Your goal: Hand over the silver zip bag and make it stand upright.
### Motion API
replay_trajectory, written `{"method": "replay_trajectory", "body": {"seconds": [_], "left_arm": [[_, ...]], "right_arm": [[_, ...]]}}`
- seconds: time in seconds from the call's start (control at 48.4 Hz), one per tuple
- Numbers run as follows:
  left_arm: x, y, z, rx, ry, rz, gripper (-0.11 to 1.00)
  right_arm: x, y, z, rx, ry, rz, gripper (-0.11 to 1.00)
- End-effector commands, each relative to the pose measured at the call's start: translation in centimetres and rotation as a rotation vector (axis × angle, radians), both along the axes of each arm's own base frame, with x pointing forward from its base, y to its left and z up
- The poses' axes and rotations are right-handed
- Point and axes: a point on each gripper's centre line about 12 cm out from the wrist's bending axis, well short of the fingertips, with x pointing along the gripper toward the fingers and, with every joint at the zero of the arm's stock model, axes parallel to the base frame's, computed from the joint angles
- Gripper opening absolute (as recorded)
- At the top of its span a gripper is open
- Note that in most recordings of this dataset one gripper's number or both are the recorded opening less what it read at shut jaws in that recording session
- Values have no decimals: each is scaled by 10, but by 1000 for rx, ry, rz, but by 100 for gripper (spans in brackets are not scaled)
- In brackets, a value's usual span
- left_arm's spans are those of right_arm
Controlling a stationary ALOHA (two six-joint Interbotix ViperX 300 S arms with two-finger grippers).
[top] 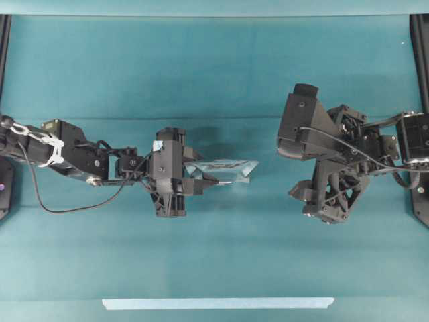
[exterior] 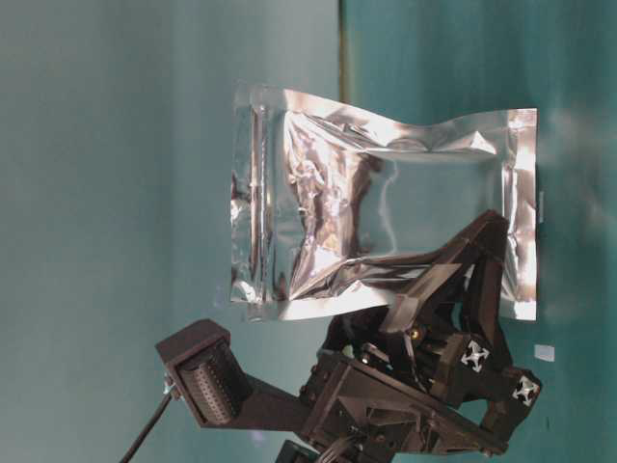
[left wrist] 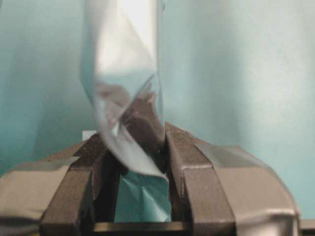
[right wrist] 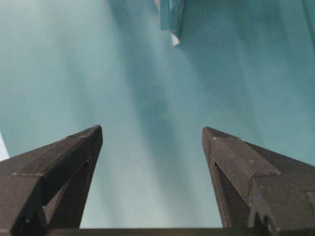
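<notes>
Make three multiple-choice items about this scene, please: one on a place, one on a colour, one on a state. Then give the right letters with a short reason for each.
1. Where is the bag?
A. Flat on the table
B. In the left gripper
C. In the right gripper

2. What colour is the table cover?
A. Teal
B. Red
C. White

3. How does the right gripper stand?
A. Shut on the bag
B. Shut on nothing
C. Open, holding nothing

Answers:
1. B: in the left wrist view the fingers pinch the bag's edge, and the overhead view shows the bag sticking out from that gripper.
2. A: the cloth is teal in every view.
3. C: in the right wrist view the fingers stand wide apart with only cloth between them, and the bag is ahead of them, apart.
</notes>
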Motion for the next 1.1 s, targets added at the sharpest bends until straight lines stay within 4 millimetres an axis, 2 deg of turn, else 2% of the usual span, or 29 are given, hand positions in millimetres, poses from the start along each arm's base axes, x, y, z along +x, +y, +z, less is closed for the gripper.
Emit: {"method": "replay_trajectory", "body": {"seconds": [0.0, 1.074], "left_arm": [[4, 1, 11, 4, -35, 0, 27], [2, 1, 9, 3, -26, 0, 27]], "right_arm": [[-1, 1, 9, 9, -31, -9, 83], [1, 1, 6, 20, -42, -22, 83]]}}
